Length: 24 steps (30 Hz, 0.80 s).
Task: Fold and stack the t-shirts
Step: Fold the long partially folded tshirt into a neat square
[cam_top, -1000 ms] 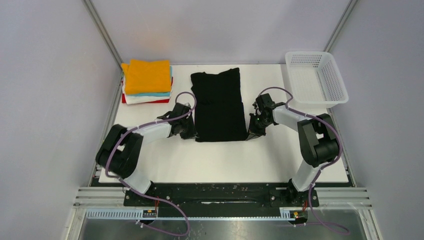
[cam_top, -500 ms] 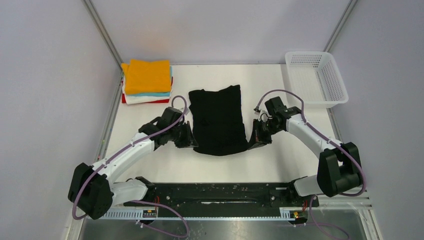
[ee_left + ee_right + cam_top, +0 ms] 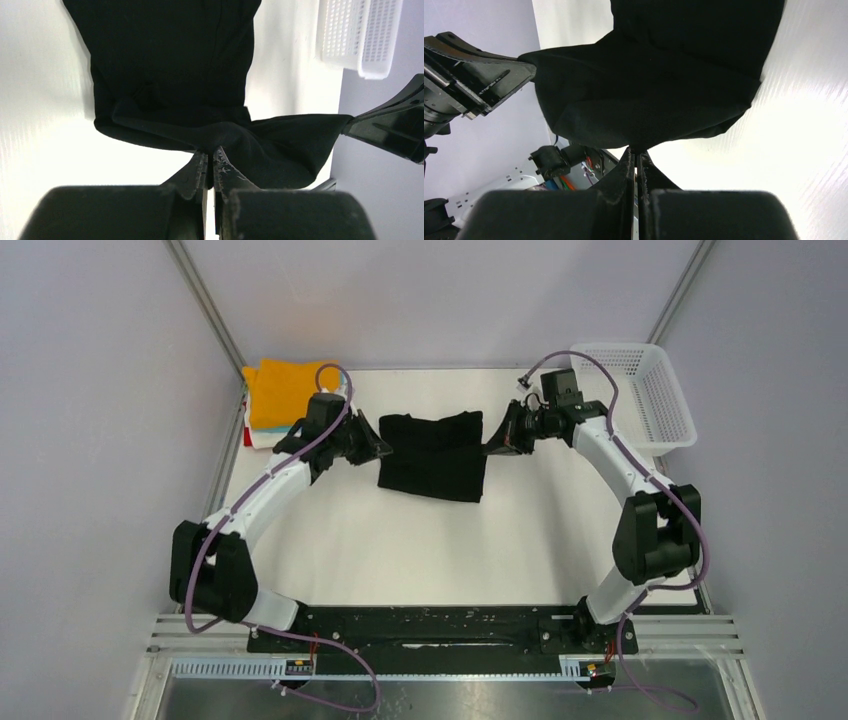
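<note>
The black t-shirt [image 3: 432, 455] lies at the back middle of the white table, its near edge lifted and carried over its far part. My left gripper [image 3: 378, 449] is shut on the shirt's left corner; in the left wrist view the cloth [image 3: 200, 75] bunches between my gripper's tips [image 3: 211, 151]. My right gripper [image 3: 492, 445] is shut on the right corner; in the right wrist view the cloth [image 3: 664, 90] hangs from my gripper's tips [image 3: 636, 151]. A stack of folded shirts, orange on top [image 3: 272, 392] with white below [image 3: 262, 439], sits at the back left, partly hidden by my left arm.
A white plastic mesh basket [image 3: 640, 390] stands at the back right corner, also seen in the left wrist view [image 3: 360, 35]. Grey walls and frame posts enclose the table [image 3: 420, 550] on three sides.
Both arms have swung from the table's middle toward the back, carrying the shirt's near edge up and over. The black shirt now shows about half its earlier length.
</note>
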Each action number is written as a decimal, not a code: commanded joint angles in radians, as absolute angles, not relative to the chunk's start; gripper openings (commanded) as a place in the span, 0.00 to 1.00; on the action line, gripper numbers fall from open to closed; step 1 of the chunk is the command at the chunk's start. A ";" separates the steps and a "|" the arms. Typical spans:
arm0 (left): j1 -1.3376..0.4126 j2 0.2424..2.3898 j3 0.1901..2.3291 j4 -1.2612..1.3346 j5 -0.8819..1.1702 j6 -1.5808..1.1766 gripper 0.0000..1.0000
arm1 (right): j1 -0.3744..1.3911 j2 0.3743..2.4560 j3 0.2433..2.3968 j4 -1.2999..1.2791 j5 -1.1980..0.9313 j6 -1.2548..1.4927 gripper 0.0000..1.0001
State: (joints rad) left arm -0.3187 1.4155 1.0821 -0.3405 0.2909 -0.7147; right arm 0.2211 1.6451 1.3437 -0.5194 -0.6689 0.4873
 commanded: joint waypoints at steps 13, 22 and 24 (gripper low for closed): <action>-0.224 1.896 1.644 -0.339 0.269 -0.681 0.01 | 0.145 2.046 1.846 -0.529 -0.564 0.569 0.00; -0.213 2.355 2.126 -0.389 0.229 -0.703 0.27 | 0.116 2.474 2.268 -0.508 -0.508 0.657 0.11; -0.206 2.448 2.284 -0.413 0.267 -0.713 0.86 | 0.112 2.579 2.429 -0.536 -0.477 0.692 0.74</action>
State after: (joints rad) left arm -0.2218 2.3184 2.0544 -0.3882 0.2516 -0.7021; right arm 0.1215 2.4329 2.1906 -0.5175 -0.5480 0.6239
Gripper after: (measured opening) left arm 0.400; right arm 0.228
